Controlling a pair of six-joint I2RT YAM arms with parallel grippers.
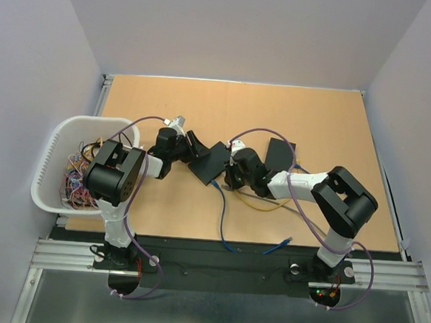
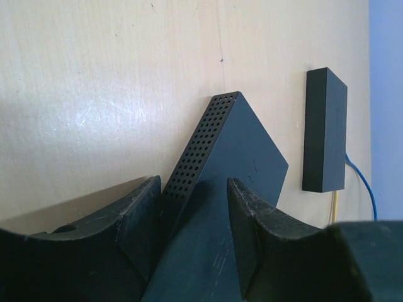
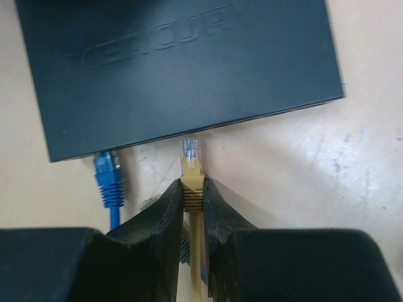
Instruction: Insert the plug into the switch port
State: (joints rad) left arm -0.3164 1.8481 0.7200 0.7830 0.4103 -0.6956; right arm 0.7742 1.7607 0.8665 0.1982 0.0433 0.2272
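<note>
- the right claw [image 3: 192,187] is pressed nearly together, pinching the ribbed yellow rubber boot [image 3: 192,196] just behind the clear plastic plug [image 3: 191,150]; the thin yellow cable [image 3: 196,264] trails back between the fingers.
- the plug is small and light, and its clear body and latch tab look brittle. the boot is the right place to hold it: softer and less slippery, and it leaves the tip free to enter. the cable behind is limp and would give no push of its own.
- the plug tip sits just short of the near edge of the black plastic network switch [image 3: 182,63], pointing at it and roughly square to it. the port itself is hidden under that edge, so i cannot tell how well it lines up.
- to its left, a blue moulded plug [image 3: 107,173] meets the same edge; whether it is fully seated is unclear.
- the switch is a stiff, light box that would likely slide on the pale wooden counter [image 3: 327,170] if pushed, so it needs bracing.
- the left claw [image 2: 194,185] is partly spread, its fingers on either side of the switch and apparently clamping it by the perforated side.
- farther off, a second black rectangular box [image 2: 324,129] lies apart on the counter.
</note>
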